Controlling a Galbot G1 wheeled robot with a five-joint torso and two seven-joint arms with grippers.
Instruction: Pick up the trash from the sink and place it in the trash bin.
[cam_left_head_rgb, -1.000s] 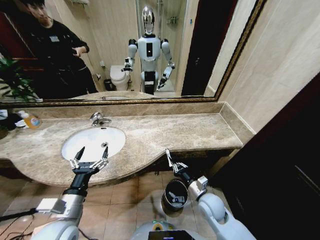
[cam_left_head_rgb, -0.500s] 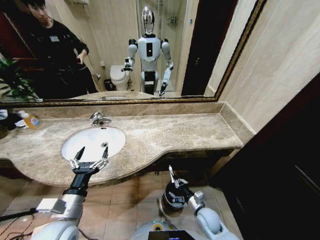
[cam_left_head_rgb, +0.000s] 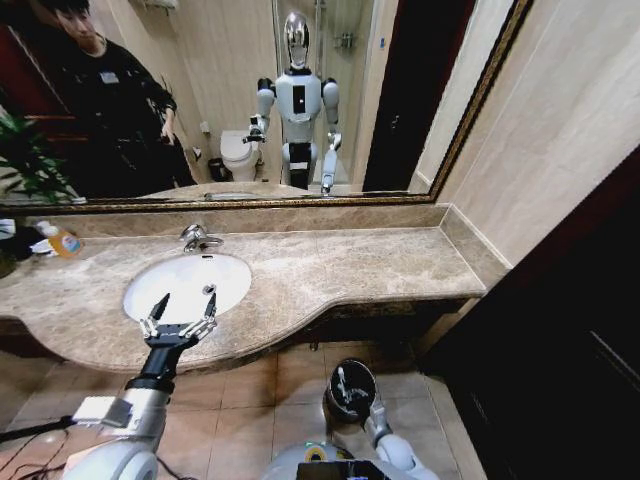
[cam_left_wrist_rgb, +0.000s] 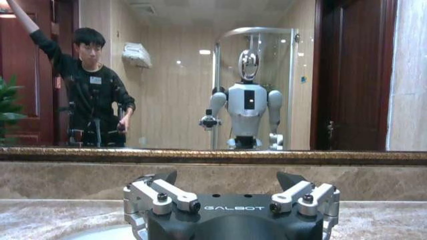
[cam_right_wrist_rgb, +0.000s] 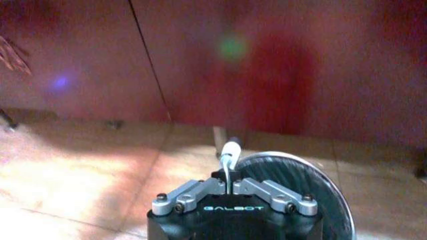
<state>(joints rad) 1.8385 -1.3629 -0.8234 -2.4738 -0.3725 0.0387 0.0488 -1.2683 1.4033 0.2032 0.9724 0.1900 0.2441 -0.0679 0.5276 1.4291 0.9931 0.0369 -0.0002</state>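
Caller: Left gripper (cam_left_head_rgb: 187, 298) first. It hangs over the near edge of the sink (cam_left_head_rgb: 235, 268), palm aimed at the mirror, and its two fingers are spread wide with nothing between them.

Analyst: The left wrist view agrees. The left gripper (cam_left_wrist_rgb: 227, 177) has both fingertips set well apart, with the marble counter (cam_left_wrist_rgb: 60, 215) below and a pale sliver of basin at the lower edge.

Caller: And the right side?

Analyst: Low down, near the floor. The right gripper (cam_left_head_rgb: 345, 385) is over the trash bin (cam_left_head_rgb: 368, 378), which stands on the tiled floor (cam_left_head_rgb: 250, 400) in front of the counter's curved edge.

Caller: Is it holding anything?

Analyst: Yes. In the right wrist view the right gripper (cam_right_wrist_rgb: 229, 182) has its fingers pressed together on a slim white toothbrush (cam_right_wrist_rgb: 230, 150), which pokes out past the tips. The bin (cam_right_wrist_rgb: 287, 172) lies just beside and beneath it, a dark round mouth with a pale rim.

Caller: So where's the toothbrush relative to the bin?

Analyst: From the head view, a thin white streak sits over the bin's opening. I can't tell whether its far end is inside the rim or just above it.

Caller: What's up on the counter?

Analyst: A chrome tap (cam_left_head_rgb: 197, 237) behind the basin, and away on the robot's left by the mirror a clear bottle with an orange label (cam_left_head_rgb: 63, 241).
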